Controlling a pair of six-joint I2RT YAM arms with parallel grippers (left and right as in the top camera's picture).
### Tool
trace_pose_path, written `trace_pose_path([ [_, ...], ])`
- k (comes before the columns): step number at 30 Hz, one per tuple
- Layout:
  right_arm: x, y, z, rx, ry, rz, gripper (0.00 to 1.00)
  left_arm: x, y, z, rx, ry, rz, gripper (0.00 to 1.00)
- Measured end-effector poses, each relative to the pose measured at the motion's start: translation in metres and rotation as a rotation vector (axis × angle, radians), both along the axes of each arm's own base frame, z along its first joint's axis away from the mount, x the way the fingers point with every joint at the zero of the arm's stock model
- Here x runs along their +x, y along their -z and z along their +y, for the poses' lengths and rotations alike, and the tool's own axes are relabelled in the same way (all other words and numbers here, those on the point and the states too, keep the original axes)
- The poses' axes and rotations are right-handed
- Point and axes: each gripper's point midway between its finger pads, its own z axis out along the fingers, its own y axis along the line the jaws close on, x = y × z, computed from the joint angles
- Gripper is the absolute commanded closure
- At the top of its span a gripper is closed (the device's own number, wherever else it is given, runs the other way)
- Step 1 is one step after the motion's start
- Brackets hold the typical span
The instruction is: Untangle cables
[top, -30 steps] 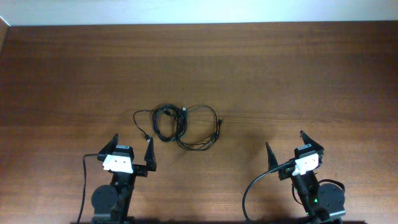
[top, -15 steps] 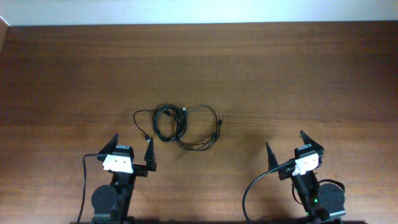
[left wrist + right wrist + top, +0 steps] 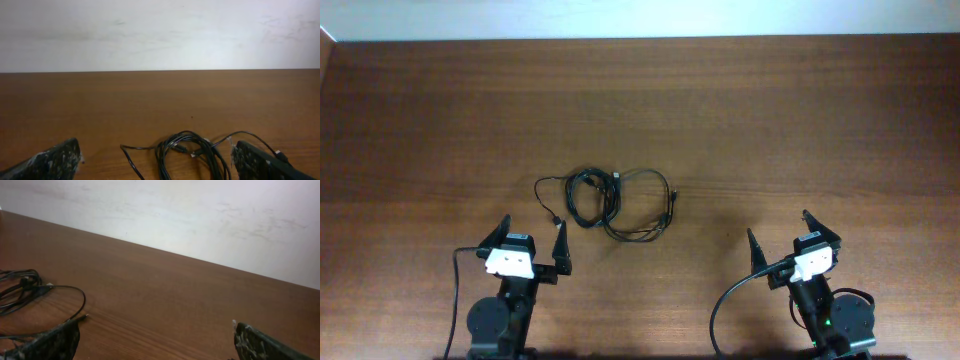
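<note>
The cables (image 3: pixel 605 203) lie as one tangled bundle of thin black cords on the wooden table, a little left of centre. They also show in the left wrist view (image 3: pixel 192 152) and at the left edge of the right wrist view (image 3: pixel 30 292). My left gripper (image 3: pixel 532 238) is open and empty, just near of the bundle and slightly left of it. My right gripper (image 3: pixel 782 235) is open and empty, well to the right of the cables. A small plug end (image 3: pixel 84 315) lies at the right end of the bundle.
The brown wooden table (image 3: pixel 770 120) stretches to a white wall (image 3: pixel 160 30) at the far side. Thicker black cables (image 3: pixel 725 305) run from the arm bases at the near edge.
</note>
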Motion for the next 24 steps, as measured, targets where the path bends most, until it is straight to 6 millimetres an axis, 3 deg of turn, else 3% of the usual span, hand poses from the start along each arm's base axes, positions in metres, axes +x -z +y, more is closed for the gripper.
trace_pose_path([
  [24, 0.003, 0.001, -0.012, -0.006, 0.069, 0.003, 0.01, 0.0, 0.0, 0.0, 0.0, 0.0, -0.001, 0.01],
])
